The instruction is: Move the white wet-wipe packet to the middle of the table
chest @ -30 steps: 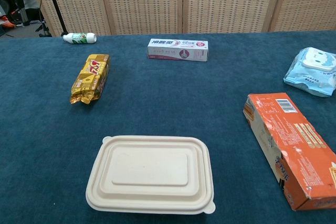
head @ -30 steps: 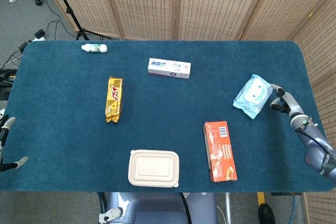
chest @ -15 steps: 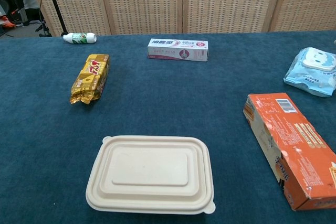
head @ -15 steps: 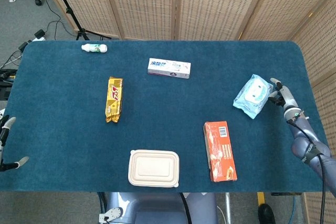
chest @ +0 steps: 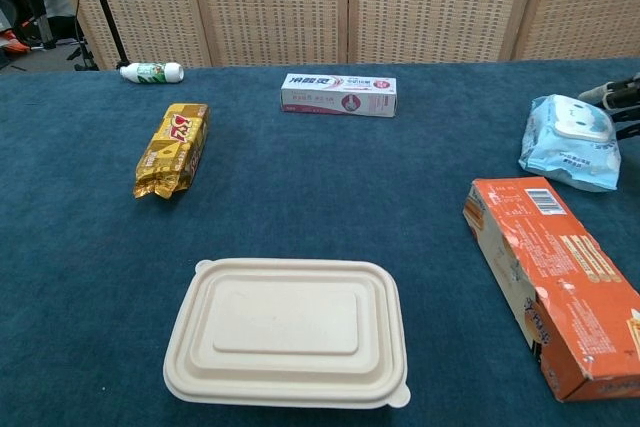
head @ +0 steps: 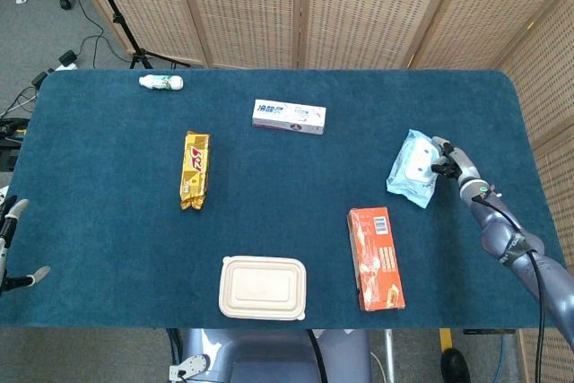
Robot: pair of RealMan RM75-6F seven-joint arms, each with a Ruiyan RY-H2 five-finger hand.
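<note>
Blue-covered counter (head: 108,221) carries several items. Small white bottle with green label (head: 161,82) lies on side near far left corner. Toothpaste box (head: 289,117), white with blue print, lies flat at far centre. Yellow snack packet (head: 195,169) lies lengthwise, left of centre. Beige lidded food container (head: 263,288) sits at near edge, centre. Orange carton (head: 375,257) lies flat to right of container, well apart from it.

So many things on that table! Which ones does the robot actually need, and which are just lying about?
Needed:
wet-wipe packet
right hand, touching the packet's right edge
table

Lying about:
toothpaste box
yellow snack pack
orange box
lidded food container
small bottle
</note>
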